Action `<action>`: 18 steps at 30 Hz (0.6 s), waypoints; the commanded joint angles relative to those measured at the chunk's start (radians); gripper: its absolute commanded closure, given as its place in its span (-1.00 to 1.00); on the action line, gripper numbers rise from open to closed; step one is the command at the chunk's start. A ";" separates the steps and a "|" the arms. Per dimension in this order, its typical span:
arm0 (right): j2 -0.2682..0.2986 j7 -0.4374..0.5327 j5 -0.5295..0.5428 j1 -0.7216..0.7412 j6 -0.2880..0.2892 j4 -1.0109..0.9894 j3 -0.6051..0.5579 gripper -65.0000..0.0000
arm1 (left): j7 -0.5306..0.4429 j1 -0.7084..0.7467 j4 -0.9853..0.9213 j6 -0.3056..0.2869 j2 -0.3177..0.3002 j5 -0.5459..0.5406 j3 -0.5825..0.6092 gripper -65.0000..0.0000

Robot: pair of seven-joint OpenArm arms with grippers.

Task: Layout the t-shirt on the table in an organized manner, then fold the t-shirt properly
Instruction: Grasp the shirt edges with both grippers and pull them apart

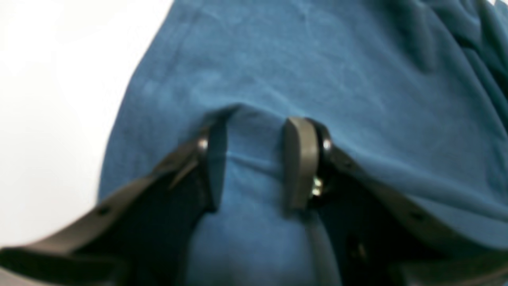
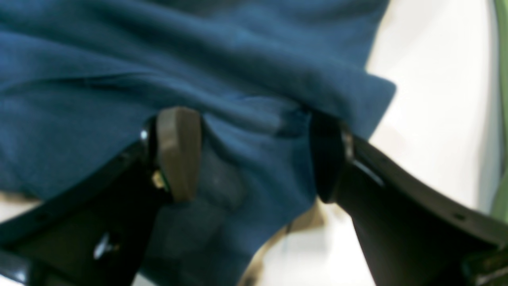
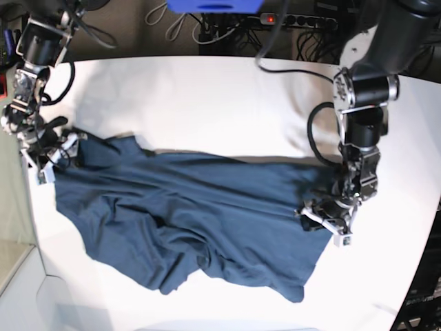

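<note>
The dark navy t-shirt [image 3: 193, 221] lies spread and wrinkled across the white table [image 3: 207, 96]. My left gripper [image 1: 256, 163] is at the shirt's right-hand edge in the base view [image 3: 324, 217]. Its jaws stand narrowly apart with a bunched fold of the shirt [image 1: 278, 71] pinched between them. My right gripper [image 2: 254, 155] is at the shirt's far left corner in the base view [image 3: 58, 155]. Its jaws stand wide apart, with loose cloth [image 2: 158, 59] lying between and over the fingers [image 2: 178, 155].
The table's left edge [image 3: 31, 207] runs close to my right gripper. A black cable [image 3: 313, 131] loops on the table beside the left arm. A blue box [image 3: 213, 5] and a power strip [image 3: 296, 19] sit behind the far edge.
</note>
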 commanded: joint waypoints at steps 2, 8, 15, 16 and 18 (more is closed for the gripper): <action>0.030 0.022 -0.028 0.033 -0.014 -0.014 0.003 -0.31 | -0.007 -0.060 0.013 0.017 -0.008 0.001 -0.002 0.24; 0.024 0.071 -0.023 0.078 -0.014 0.048 0.011 -0.31 | 0.128 -0.120 0.205 0.017 0.009 -0.052 -0.005 0.24; -0.057 0.070 -0.022 -0.001 -0.016 0.286 0.011 -0.31 | 0.495 0.087 0.756 0.017 0.008 -0.180 -0.004 0.24; -0.069 0.070 -0.022 -0.017 -0.016 0.327 0.011 -0.32 | 0.520 0.147 0.834 0.017 0.008 -0.175 -0.004 0.24; -0.091 0.068 -0.023 -0.067 -0.017 0.398 0.011 -0.32 | 0.540 0.268 0.970 0.017 0.006 -0.160 -0.007 0.24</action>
